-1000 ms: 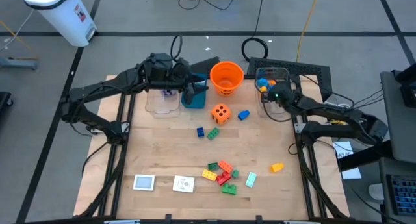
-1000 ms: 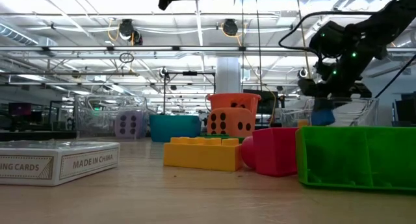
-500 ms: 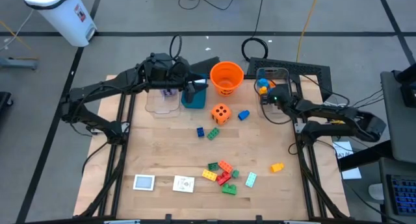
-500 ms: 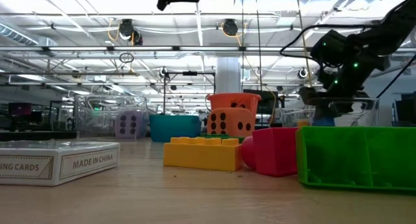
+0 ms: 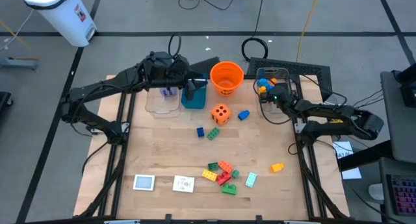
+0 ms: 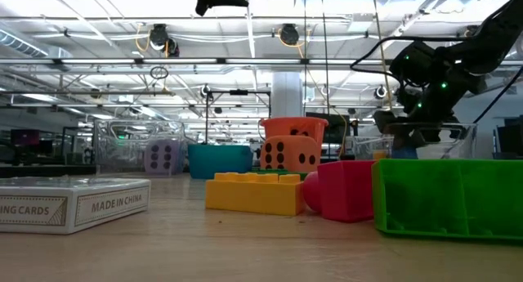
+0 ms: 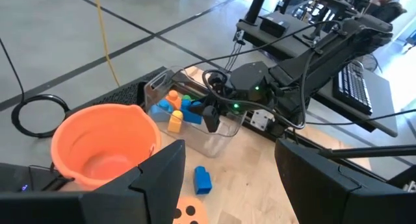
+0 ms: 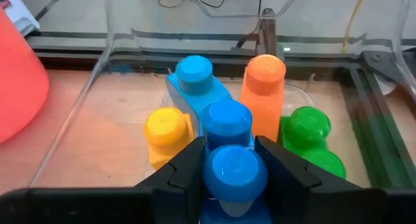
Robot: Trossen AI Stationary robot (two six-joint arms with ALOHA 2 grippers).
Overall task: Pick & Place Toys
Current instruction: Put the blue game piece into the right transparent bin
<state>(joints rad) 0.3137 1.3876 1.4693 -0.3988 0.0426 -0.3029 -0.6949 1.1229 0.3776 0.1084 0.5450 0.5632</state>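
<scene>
Between the right gripper's [image 8: 231, 175] fingers [image 8: 185, 169], a blue brick [image 8: 234, 169].

Beside the orange bucket [image 5: 227, 77], the teal box [image 5: 194, 97] is lying mostly under the left gripper [image 5: 190, 89], whose fingers are showing in the left wrist view with their tips in full view. The purple die [image 6: 163, 157] is blurring behind its clear bin's wall. Far from the bucket, the green brick [image 6: 448, 198] is running past the low view's edge.
</scene>
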